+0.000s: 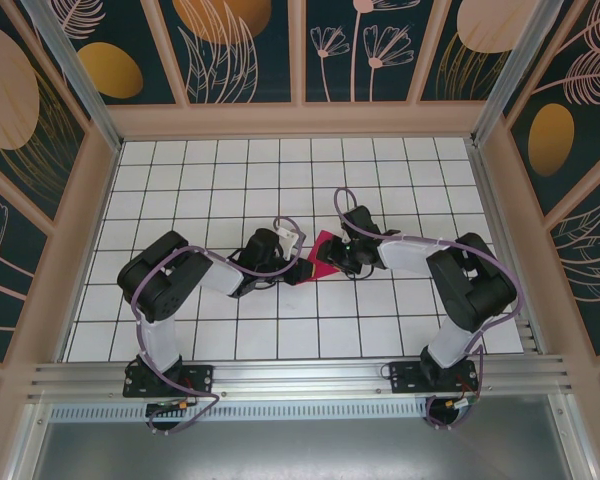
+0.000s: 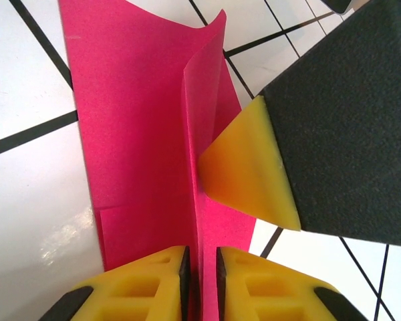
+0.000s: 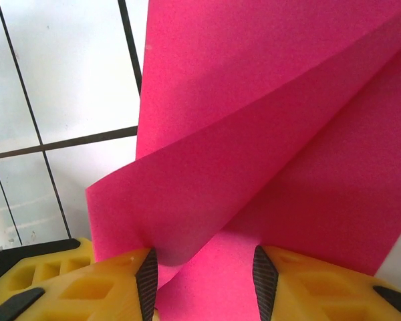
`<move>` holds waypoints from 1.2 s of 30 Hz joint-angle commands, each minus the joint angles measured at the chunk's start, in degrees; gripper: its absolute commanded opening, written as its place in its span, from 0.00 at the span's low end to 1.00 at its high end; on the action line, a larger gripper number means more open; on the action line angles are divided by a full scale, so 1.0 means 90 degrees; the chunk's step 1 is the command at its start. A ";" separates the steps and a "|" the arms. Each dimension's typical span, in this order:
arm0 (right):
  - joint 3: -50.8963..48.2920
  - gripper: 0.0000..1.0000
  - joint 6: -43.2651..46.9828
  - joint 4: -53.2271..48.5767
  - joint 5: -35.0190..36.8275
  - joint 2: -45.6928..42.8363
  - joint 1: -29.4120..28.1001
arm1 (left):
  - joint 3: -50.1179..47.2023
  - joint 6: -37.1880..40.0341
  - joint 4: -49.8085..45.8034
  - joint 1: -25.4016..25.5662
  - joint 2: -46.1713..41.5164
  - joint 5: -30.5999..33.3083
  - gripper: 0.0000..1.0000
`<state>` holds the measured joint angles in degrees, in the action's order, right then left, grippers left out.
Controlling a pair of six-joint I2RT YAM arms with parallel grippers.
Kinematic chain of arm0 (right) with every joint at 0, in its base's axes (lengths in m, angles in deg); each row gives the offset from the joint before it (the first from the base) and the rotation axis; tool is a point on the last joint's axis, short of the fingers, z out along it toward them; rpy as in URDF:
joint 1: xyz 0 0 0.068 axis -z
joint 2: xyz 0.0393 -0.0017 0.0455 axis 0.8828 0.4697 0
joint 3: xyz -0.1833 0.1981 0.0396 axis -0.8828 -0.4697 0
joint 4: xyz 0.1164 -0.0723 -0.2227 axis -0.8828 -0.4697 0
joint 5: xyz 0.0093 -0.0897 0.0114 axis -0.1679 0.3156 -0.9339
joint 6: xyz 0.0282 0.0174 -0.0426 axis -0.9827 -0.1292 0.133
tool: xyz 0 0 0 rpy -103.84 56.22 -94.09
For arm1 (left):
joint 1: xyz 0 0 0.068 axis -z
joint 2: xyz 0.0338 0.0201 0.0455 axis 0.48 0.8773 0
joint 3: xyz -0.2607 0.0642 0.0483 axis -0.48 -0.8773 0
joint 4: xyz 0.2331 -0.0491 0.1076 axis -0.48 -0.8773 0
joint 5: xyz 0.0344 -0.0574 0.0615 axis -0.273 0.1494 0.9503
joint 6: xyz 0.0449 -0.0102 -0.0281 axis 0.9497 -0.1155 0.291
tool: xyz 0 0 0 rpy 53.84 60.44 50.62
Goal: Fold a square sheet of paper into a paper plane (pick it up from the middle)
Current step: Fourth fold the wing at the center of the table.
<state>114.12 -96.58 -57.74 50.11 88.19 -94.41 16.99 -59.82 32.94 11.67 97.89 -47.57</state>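
Pink square sheet of paper (image 1: 327,243), part folded, lying mid-counter (image 1: 230,170) between the two arms.
One fold stands up from the sheet as a ridge (image 2: 199,134). The left fingers (image 1: 302,264) sit either side of it with only a sliver of gap (whether they actually pinch it, I cannot tell). The right fingers (image 1: 342,256) stand partly open at the sheet's opposite side, a curled flap (image 3: 187,200) lying loose between them and one yellow tip (image 2: 247,170) touching the ridge.

left hand (image 1: 300,264), pink paper (image 1: 327,240), right hand (image 1: 338,258)
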 commanded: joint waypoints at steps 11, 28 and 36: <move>0.0206 0.46 -0.0139 -0.0352 0.0295 0.0374 0.0077 | -0.0007 0.0350 -0.1197 -0.0026 -0.1098 0.0501 0.36; 0.0359 0.50 -0.0170 -0.1095 0.0201 0.0807 0.0078 | 0.0421 -0.0219 -0.1714 -0.0031 -0.0859 0.0129 0.27; 0.0423 0.51 -0.0203 -0.1323 0.0139 0.1046 0.0292 | 0.0581 -0.0145 -0.1904 -0.0031 -0.0621 0.0337 0.20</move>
<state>119.87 -98.09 -62.72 47.05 92.80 -92.51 20.86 -61.51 17.94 11.72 91.53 -45.71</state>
